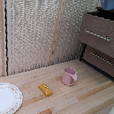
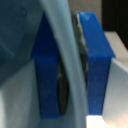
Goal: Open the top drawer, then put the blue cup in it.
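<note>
scene status: blue cup above dresser, top drawer pulled out

the dark brown dresser [image 1: 102, 40] stands at the far right corner of the desk [image 1: 84, 98], as seen in the exterior view. the top drawer [image 1: 101, 33] sits forward of the lower drawer [image 1: 101, 60], its front standing proud of the frame; a long silver bar handle [image 1: 98, 35] runs across it. the blue cup [image 1: 109, 3] appears at the upper edge of the exterior view, above the dresser top; it hangs clear of the dresser, held in the gripper.

the wrist view shows two blue pads [image 2: 98, 65] of the end effector [image 2: 72, 70] set narrow, with a pale blue curved wall [image 2: 64, 55] running between them. the gripper is holding the blue cup by its wall.

on the desk, a pink mug [image 1: 69, 76] stands upright near the centre. a small yellow block [image 1: 45, 89] lies just beside it, toward the front edge. a white patterned plate [image 1: 2, 98] occupies the front left corner. a woven screen [image 1: 36, 25] lines the rear edge.
</note>
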Motion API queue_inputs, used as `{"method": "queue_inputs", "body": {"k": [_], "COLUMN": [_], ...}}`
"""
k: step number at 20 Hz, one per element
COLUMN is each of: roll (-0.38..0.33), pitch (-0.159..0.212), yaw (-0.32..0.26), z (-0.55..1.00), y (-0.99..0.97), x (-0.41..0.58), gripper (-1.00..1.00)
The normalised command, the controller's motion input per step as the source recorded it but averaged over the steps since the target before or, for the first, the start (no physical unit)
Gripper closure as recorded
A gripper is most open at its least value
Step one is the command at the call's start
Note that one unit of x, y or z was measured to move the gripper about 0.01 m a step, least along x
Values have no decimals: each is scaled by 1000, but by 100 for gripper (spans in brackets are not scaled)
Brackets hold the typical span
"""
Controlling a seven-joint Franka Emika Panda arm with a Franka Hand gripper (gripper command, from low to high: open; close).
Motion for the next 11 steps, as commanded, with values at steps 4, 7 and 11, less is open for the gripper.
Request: {"method": "queue_inputs", "body": {"k": [4, 7, 11], "roll": [106, 125, 94], "pitch": [5, -4, -1], "yaw": [2, 20, 32], "z": [429, 552, 386], "y": [-64, 114, 311], "x": [76, 207, 237], "gripper": [-100, -100, -100]}}
